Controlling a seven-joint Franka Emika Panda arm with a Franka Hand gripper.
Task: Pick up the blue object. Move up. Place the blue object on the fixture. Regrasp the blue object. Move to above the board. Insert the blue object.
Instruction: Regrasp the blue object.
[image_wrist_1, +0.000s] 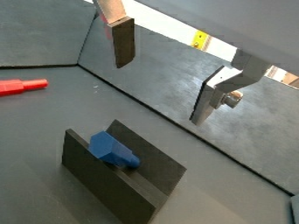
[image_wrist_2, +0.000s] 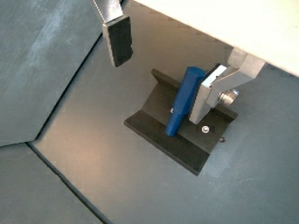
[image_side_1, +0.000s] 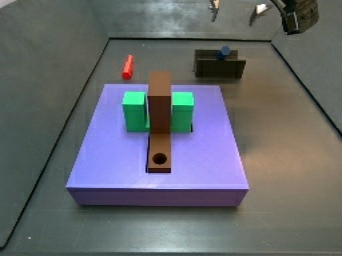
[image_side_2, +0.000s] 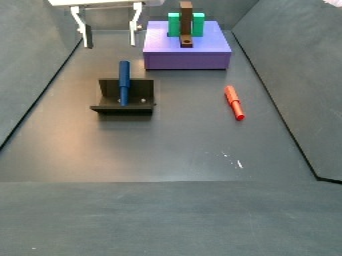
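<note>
The blue object (image_wrist_2: 183, 103) is a slim blue peg leaning in the dark fixture (image_wrist_2: 176, 144); both side views show it there too (image_side_1: 226, 49) (image_side_2: 124, 82). My gripper (image_wrist_2: 159, 90) is open and empty above the fixture, both fingers well above the peg. It hangs high in both side views (image_side_1: 237, 12) (image_side_2: 110, 38). In a wrist view the peg (image_wrist_1: 114, 150) lies across the fixture (image_wrist_1: 117, 179) below the gripper (image_wrist_1: 163, 90). The brown board (image_side_1: 160, 120) with its round hole (image_side_1: 160, 159) lies on the purple slab.
A red peg (image_side_1: 128, 67) lies on the floor beside the purple slab (image_side_1: 120, 160); it also shows in a side view (image_side_2: 234, 102) and in a wrist view (image_wrist_1: 21, 86). Green blocks (image_side_1: 134, 110) flank the board. Grey walls enclose the floor.
</note>
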